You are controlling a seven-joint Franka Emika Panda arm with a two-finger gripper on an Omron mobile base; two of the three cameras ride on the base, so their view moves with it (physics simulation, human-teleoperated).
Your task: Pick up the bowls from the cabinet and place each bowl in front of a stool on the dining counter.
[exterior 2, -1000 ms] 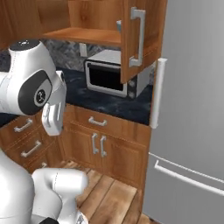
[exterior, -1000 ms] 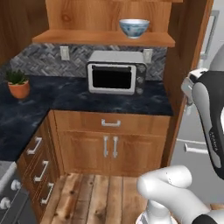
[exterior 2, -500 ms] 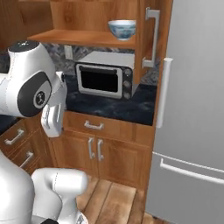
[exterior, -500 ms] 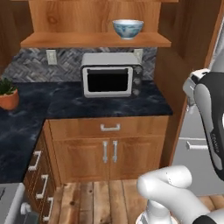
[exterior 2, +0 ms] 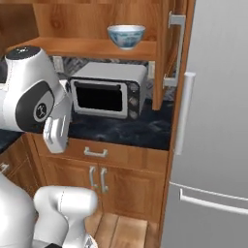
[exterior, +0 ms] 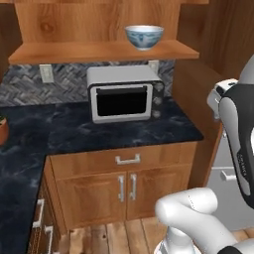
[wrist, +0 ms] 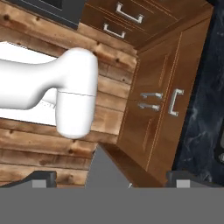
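One bowl (exterior: 144, 36), white with blue patterning, stands on the cabinet (exterior: 104, 50) shelf above the toaster oven (exterior: 125, 94). The base has driven round to face it squarely; the tool (wrist: 111, 177), released and empty, points floorward, and driving closer comes next.

The white arm rises from the base and folds over, its upper link at 3 o'clock in the left base view and at 9 o'clock in the right base view. The hand (wrist: 111, 179) points down at the floor, fingertips (wrist: 41, 177) spread wide apart, holding nothing.
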